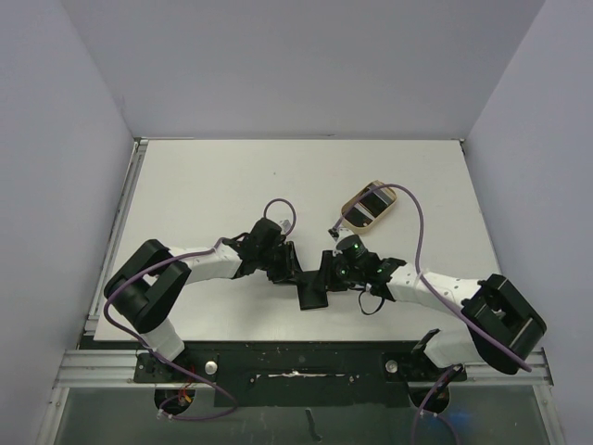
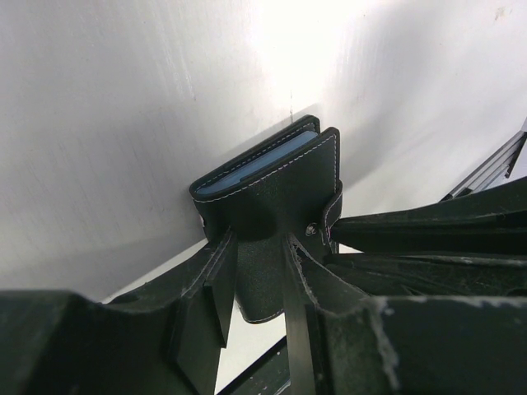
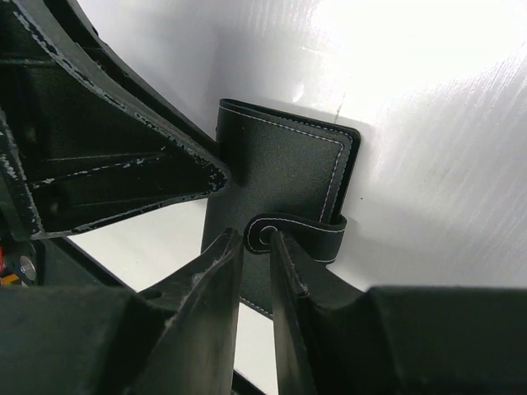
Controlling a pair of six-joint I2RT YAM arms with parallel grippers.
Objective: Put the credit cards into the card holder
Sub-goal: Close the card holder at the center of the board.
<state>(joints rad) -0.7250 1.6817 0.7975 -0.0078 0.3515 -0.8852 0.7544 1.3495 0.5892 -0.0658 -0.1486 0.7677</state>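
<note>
Top view: the black holder [image 1: 313, 289] sits near the middle of the tabletop [image 1: 213, 185], caught between the two arms. The left pincer [image 1: 295, 271] meets it from its left and the right pincer [image 1: 335, 271] from its right. Up and to the right of the holder, well apart from it, lies a beige oval tray [image 1: 346, 209] with a dark card [image 1: 371, 205] inside.

Left wrist view: the holder stands on edge, folded almost closed, with bluish-grey inner panels [image 2: 263, 162] showing along its top edge. The left pincer's two fingers [image 2: 216, 288] are both at the holder's near face. The other arm's dark fingers reach in from the holder's right, beside the strap [image 2: 333, 212].

Right wrist view: the holder's stitched outer face is turned to the camera, and the strap wraps round its right edge and ends at a snap on that face. The right pincer is closed to a narrow gap and grips the holder at that snap. The left pincer's fingers press on the holder from the upper left.
</note>
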